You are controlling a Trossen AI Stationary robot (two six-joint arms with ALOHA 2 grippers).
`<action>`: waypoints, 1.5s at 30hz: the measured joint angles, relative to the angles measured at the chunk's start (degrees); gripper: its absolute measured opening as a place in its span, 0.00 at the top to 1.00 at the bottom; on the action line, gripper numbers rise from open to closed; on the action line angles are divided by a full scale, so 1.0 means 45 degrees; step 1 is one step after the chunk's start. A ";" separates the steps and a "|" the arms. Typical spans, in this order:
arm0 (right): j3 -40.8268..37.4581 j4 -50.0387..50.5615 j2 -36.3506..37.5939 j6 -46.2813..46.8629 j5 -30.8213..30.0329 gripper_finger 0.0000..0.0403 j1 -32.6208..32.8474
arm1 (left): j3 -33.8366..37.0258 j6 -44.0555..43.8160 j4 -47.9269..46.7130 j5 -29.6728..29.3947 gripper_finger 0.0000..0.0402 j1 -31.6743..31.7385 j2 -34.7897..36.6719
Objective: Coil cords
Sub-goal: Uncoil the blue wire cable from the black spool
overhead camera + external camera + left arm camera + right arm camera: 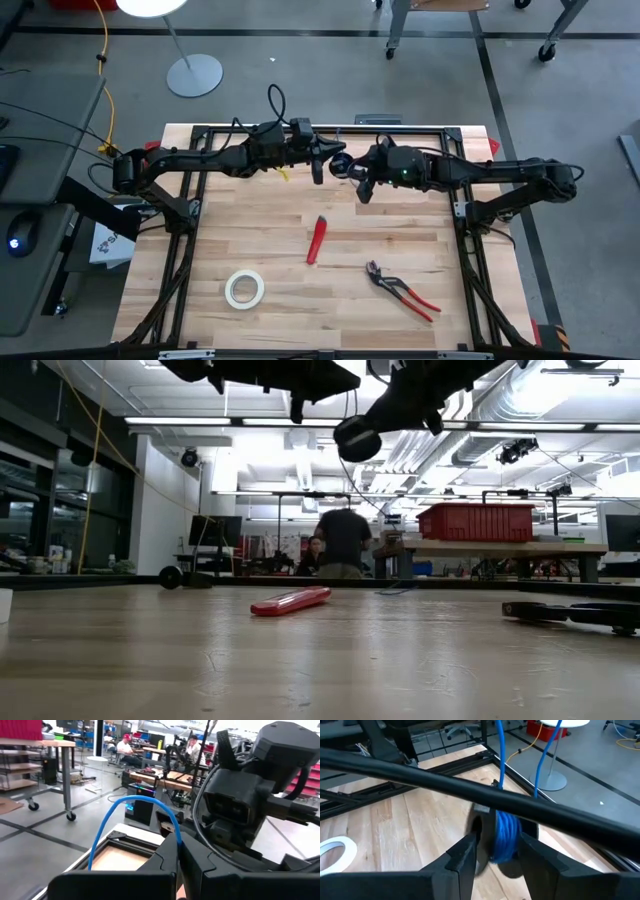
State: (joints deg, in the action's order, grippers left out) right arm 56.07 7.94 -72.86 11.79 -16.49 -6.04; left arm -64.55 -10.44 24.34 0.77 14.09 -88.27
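Blue wire (503,832), thin and floppy, is wound in a thick band around a small black spool (502,862) held up in the air above the far middle of the wooden counter (330,290). The right claw (495,851) grips that spool, 1 finger on each flat side, with the wound wire between them. From the spool the wire climbs in a loose arch — it shows clearly in the left wrist view as a blue loop (131,815) running down into the left claw (178,854), whose 2 fingers are pressed shut on it. The 2 claws meet almost nose to nose (318,162) over the far edge.

Judging by its slack curve, the wire is very light and soft, with a little spring, so it would likely slip off the winding or kink if pulled slack. The spool is rigid and the better handle; the wire wants a pinch close to the spool, under gentle tension.

On the counter lie a red tool (316,240), red-handled pliers (402,291) and a white tape roll (244,289), all well apart from the work.
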 joint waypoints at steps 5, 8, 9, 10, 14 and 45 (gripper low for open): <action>0.0000 -0.0358 0.0000 0.0029 0.0000 0.67 0.0005 | 0.0000 0.0005 0.0227 -0.0101 1.00 0.0000 -0.0013; 0.0000 -0.0403 0.0000 0.0034 0.0000 0.67 0.0005 | 0.0000 0.0000 0.0591 -0.0143 1.00 0.0000 -0.0105; 0.0000 -0.0398 0.0000 0.0030 0.0000 0.67 0.0005 | 0.0000 0.0000 0.0619 -0.0175 1.00 0.0000 -0.0132; 0.0000 -0.0398 0.0000 0.0033 -0.0007 0.67 0.0005 | -0.0005 0.0004 0.0727 -0.0259 1.00 0.0000 -0.0220; 0.0000 -0.0572 -0.0200 0.0516 -0.0364 0.72 0.0005 | -0.0010 -0.0330 0.0696 -0.0296 1.00 -0.0003 -0.0257; 0.0000 0.0474 0.1721 0.2549 -0.0439 1.00 0.0097 | -0.0010 0.0026 -0.3472 0.1681 1.00 0.2297 0.0321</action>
State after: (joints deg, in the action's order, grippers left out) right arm 56.07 10.08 -65.12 23.26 -18.47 -5.61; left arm -64.60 -10.32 8.72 8.34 24.43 -86.83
